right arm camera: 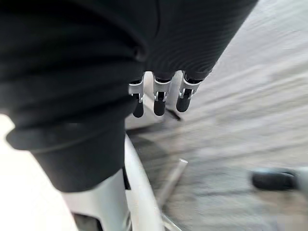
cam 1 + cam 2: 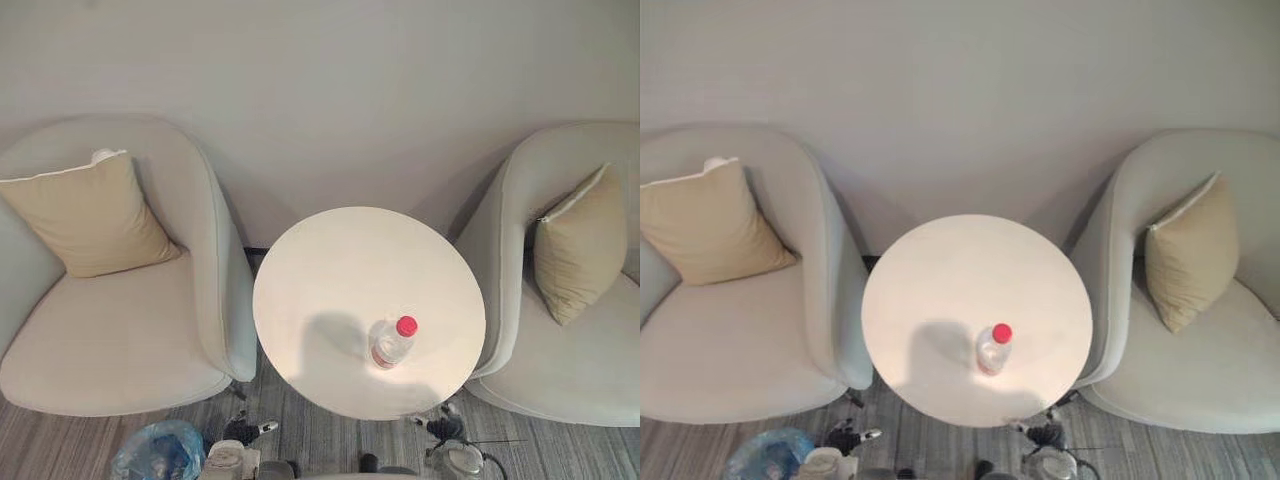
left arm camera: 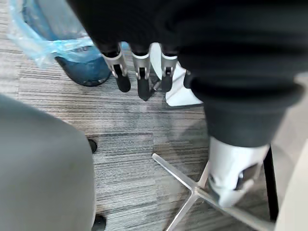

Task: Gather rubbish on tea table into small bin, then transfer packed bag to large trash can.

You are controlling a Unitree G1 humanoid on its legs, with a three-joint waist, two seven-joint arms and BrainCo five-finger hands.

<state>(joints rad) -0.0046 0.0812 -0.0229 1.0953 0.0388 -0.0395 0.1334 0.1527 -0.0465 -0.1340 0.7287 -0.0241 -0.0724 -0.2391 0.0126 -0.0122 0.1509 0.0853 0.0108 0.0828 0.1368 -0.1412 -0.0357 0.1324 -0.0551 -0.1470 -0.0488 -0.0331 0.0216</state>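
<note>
A clear plastic bottle [image 2: 392,343] with a red cap stands upright on the round white tea table [image 2: 330,270], toward its near right side. On the floor at the table's near left sits the small bin [image 2: 158,452], lined with a pale blue bag [image 3: 62,43]. My left hand [image 3: 139,72] hangs low beside the bin with its fingers straight, holding nothing. My right hand [image 1: 159,96] hangs over the carpet by the table's near right edge, also with straight fingers and nothing in it. Both hands are below the table top and apart from the bottle.
Two pale grey armchairs flank the table, the left armchair [image 2: 120,340] and the right armchair [image 2: 590,370], each with a tan cushion. A plain wall runs behind them. The table's metal legs [image 3: 192,192] spread over the grey striped carpet.
</note>
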